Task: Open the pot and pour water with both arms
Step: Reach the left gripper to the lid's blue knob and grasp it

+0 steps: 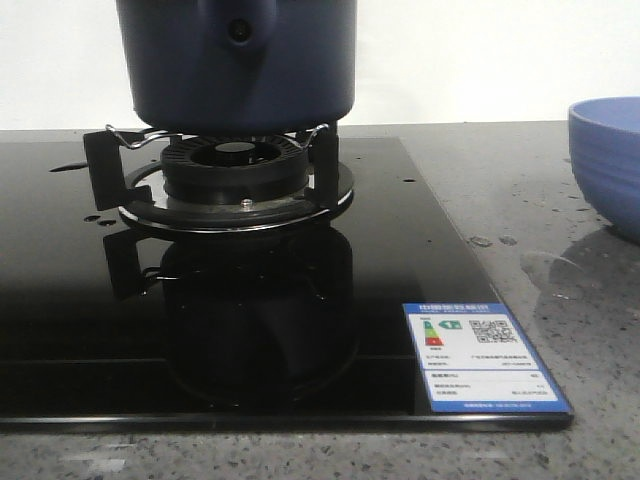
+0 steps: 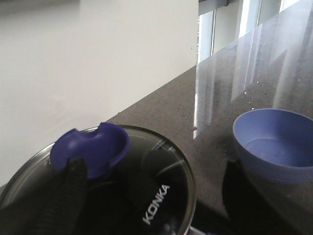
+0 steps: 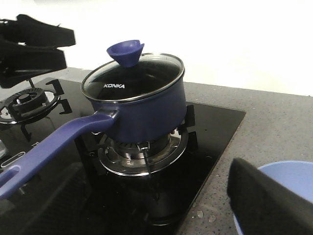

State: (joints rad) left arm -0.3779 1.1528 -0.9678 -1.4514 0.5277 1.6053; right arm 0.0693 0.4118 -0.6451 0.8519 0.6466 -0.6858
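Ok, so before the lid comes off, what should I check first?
1. Lid seated on the pot: ok.
2. Pot upright on the burner: ok.
3. Left hand on the lid's knob: not ok, it is apart from the knob.
4. Pot handle free to grip: ok.
5. Bowl upright on the counter beside the stove: ok.
6. Water level in the pot: cannot tell.

pot point(image 1: 235, 65) on gas burner point(image 1: 236, 172) | black glass hob point(image 1: 60, 330), energy label point(image 1: 485, 352) | blue bowl point(image 1: 607, 160) right | water drops point(image 1: 492, 241) on counter point(image 1: 560, 300)
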